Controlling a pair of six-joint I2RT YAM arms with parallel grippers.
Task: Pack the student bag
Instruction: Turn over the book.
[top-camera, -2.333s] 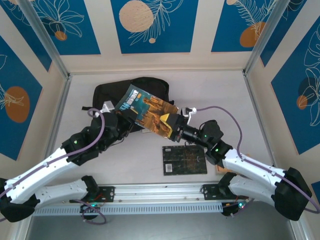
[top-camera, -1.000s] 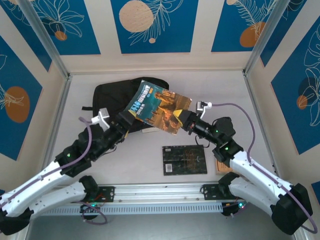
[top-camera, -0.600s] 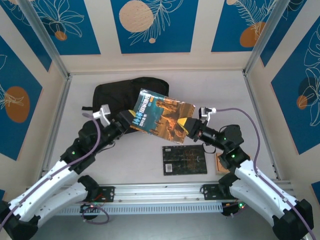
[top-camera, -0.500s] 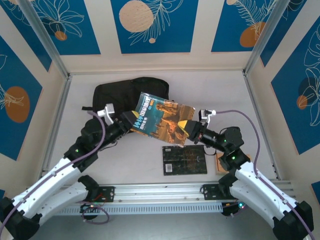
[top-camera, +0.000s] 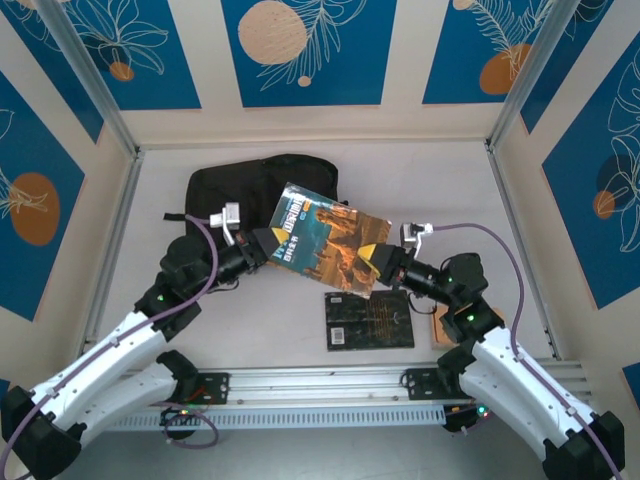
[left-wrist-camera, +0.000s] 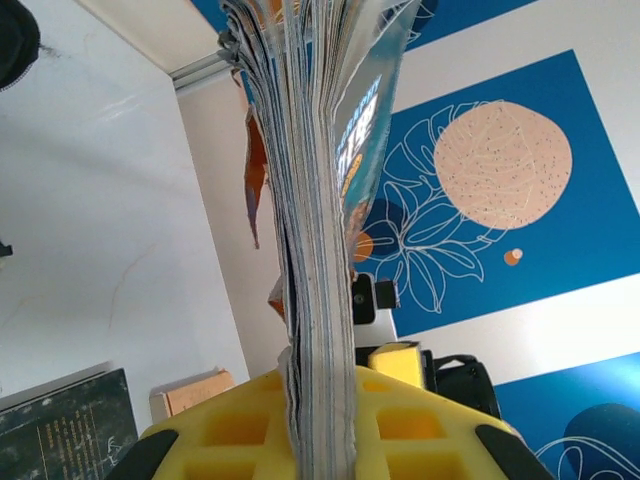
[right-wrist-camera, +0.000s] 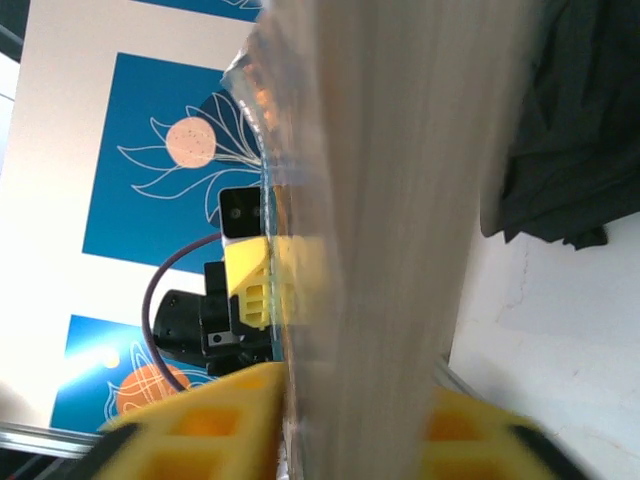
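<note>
A paperback with a blue and orange cover (top-camera: 325, 235) hangs in the air in front of the black student bag (top-camera: 225, 185), which lies flat at the back of the table. My left gripper (top-camera: 262, 243) is shut on the book's left edge. In the left wrist view its yellow fingers (left-wrist-camera: 230, 420) press both sides of the page block (left-wrist-camera: 320, 250). At the book's right corner is my right gripper (top-camera: 378, 262). Its yellow fingers (right-wrist-camera: 210, 420) stand apart either side of the blurred book (right-wrist-camera: 400, 200). The bag's dark fabric (right-wrist-camera: 570, 130) shows beyond.
A flat black book (top-camera: 368, 320) lies on the table near the front, below the raised paperback. A small tan block (top-camera: 443, 325) sits just right of it, beside the right arm. White walls with blue panels close in the table on three sides.
My left gripper has stayed closed on the paperback's left edge. The right gripper's jaws have narrowed around the right corner. The book has dropped slightly and sits flatter between the arms.
</note>
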